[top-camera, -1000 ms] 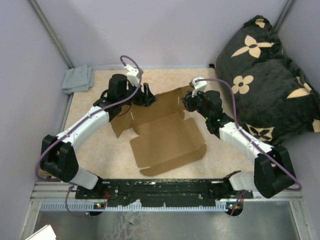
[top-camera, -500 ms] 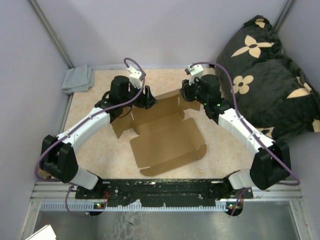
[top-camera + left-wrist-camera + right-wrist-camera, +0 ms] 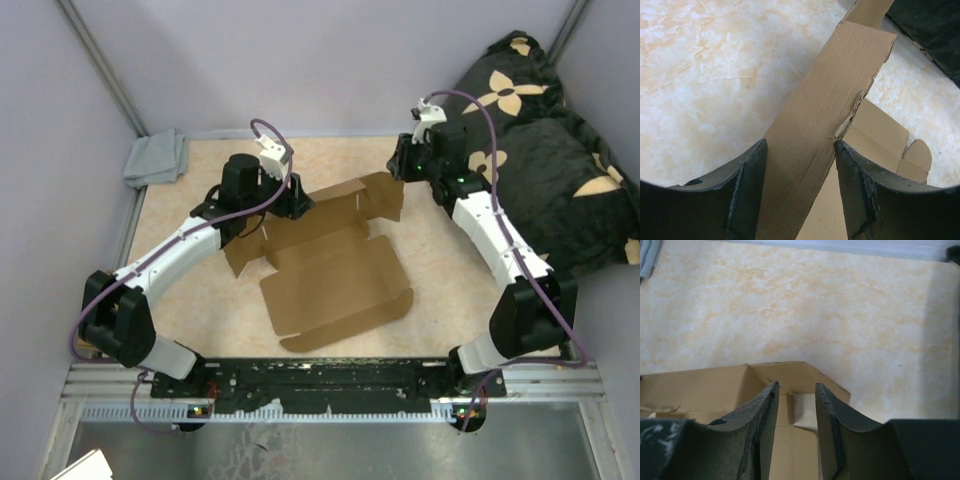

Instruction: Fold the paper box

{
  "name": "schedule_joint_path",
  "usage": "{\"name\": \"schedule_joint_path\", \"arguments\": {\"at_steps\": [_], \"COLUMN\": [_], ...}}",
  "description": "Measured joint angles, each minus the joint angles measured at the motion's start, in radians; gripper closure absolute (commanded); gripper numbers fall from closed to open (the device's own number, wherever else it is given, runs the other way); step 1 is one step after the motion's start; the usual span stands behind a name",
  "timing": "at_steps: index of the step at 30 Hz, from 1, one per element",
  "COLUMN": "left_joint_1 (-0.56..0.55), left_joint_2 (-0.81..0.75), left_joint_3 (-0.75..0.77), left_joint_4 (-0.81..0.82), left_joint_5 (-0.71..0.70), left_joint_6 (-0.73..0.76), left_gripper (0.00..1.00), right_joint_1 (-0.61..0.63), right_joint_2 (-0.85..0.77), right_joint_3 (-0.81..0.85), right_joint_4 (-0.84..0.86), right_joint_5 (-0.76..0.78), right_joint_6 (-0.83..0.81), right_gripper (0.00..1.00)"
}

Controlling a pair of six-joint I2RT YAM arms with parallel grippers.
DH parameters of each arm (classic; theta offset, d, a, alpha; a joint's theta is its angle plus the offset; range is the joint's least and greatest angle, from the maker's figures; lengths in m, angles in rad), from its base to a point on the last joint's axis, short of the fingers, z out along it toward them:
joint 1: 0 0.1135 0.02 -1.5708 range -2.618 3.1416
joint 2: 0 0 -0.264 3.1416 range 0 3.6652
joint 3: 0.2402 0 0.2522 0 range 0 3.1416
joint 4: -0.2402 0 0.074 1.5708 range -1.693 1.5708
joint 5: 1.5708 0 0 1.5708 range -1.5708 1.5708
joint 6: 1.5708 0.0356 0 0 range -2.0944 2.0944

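Observation:
The paper box (image 3: 335, 280) lies opened out on the table, a large brown die-cut sheet with rounded flaps. My left gripper (image 3: 298, 200) is at the box's far wall. In the left wrist view the raised wall (image 3: 825, 100) runs between my open fingers (image 3: 800, 145), with a gap showing on the right side. My right gripper (image 3: 405, 165) hangs above the table just past the box's far right corner. It is open and empty (image 3: 796, 385), with the box corner (image 3: 700, 385) below it.
A black pillow (image 3: 530, 150) with tan flowers fills the right side, close behind the right arm, and shows in the left wrist view (image 3: 930, 30). A grey cloth (image 3: 157, 158) lies at the far left corner. Grey walls enclose the table.
My right gripper has lifted off the box's far right flap and moved back and to the right, toward the pillow. My left gripper has stayed at the far wall.

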Motion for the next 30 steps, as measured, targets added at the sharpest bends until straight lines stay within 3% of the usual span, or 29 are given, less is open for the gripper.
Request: {"name": "schedule_joint_path", "arguments": {"at_steps": [5,16,30], "left_joint_1": [-0.009,-0.016,-0.016], "left_joint_2": [-0.007,-0.007,0.041], "left_joint_3": [-0.009,-0.012,0.023], "left_joint_4": [0.005,0.009,0.016], "left_joint_5": [-0.014,-0.035,-0.069], "left_joint_6": [0.008,0.02,0.022], "left_gripper": [0.39,0.4,0.41], "right_joint_1": [-0.074,-0.169,-0.181], "right_joint_2": [0.076,0.404,0.409], "right_joint_3": [0.055,0.177,0.138], "right_joint_4": [-0.026,-0.089,-0.06], "right_joint_5": [-0.015,-0.145,-0.401], "right_joint_6": [0.046,0.039,-0.065], "right_gripper": [0.67,0.68,0.66]}}
